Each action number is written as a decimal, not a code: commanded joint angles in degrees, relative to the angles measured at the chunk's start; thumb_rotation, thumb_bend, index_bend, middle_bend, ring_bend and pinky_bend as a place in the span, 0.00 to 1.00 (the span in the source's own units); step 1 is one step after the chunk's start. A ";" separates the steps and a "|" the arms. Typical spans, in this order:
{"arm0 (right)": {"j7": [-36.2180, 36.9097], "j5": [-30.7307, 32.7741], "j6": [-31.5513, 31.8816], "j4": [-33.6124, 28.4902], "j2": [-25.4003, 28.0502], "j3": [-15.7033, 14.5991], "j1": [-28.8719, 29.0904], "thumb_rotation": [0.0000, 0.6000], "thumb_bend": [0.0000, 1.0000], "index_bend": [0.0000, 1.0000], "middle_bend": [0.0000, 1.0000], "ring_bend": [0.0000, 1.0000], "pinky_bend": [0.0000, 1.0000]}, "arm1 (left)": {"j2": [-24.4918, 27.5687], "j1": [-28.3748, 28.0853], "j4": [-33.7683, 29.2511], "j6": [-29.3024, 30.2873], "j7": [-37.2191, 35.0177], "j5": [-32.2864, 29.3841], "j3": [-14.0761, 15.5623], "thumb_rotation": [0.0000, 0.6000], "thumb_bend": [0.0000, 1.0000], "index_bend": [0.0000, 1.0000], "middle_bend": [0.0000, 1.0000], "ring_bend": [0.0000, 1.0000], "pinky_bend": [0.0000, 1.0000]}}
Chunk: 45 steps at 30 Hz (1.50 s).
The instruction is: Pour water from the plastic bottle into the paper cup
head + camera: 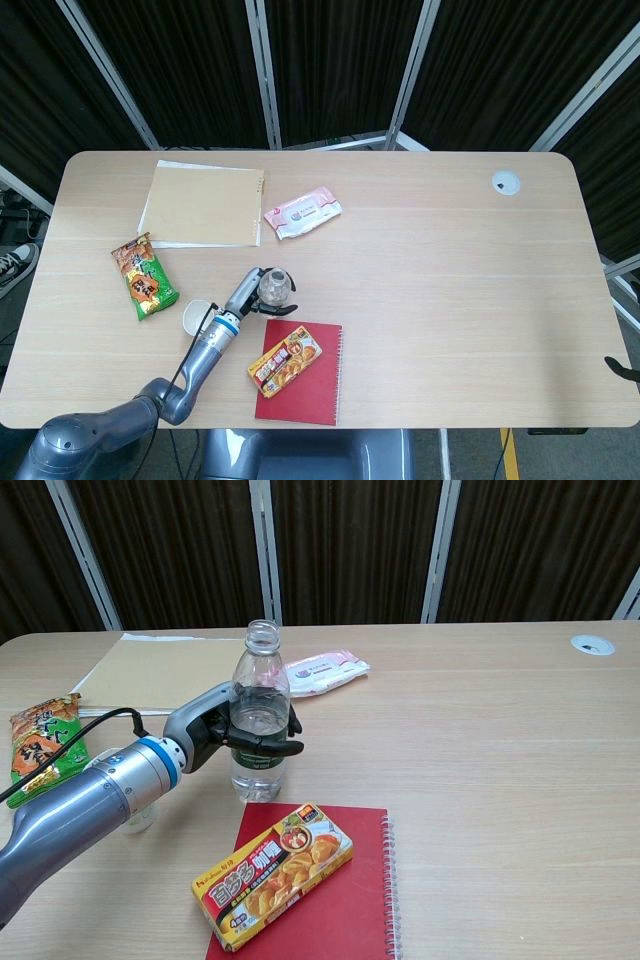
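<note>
The left hand (225,730) is opening around the upright, uncapped plastic bottle (259,715) just behind the red notebook (330,900) and curry box (272,872). The paper cup (197,316) sits beside the forearm, mostly hidden in the chest view; a wipes pack (325,669) lies behind.

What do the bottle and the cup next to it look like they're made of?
Bottle: clear, glossy plastic, since the table shows through it and water is visible inside. Cup: looks like matte white paper, though the arm mostly hides it.
</note>
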 commanded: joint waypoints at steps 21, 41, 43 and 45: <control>0.04 -1.51 1.66 -1.20 0.50 -0.38 -0.52 1.00 0.00 0.00 0.00 0.00 0.00 | 8.45 3.97 -9.11 7.58 -0.01 3.72 2.42 1.00 0.02 0.16 0.10 0.08 0.16; 3.25 -4.41 4.37 -2.38 2.04 -1.01 -1.68 1.00 0.00 0.00 0.00 0.00 0.00 | 38.16 11.81 -36.85 16.97 18.83 6.83 5.34 0.95 0.00 0.00 0.00 0.00 0.02; 4.45 -5.01 5.00 -2.56 2.50 -1.16 -2.03 1.00 0.00 0.00 0.00 0.00 0.00 | 42.28 14.93 -39.19 22.14 25.38 7.08 5.38 0.95 0.00 0.00 0.00 0.00 0.00; 5.49 -5.54 5.50 -2.57 2.89 -1.24 -2.26 1.00 0.00 0.00 0.00 0.00 0.00 | 45.41 17.98 -42.95 25.62 32.56 5.61 5.32 0.95 0.00 0.00 0.00 0.00 0.00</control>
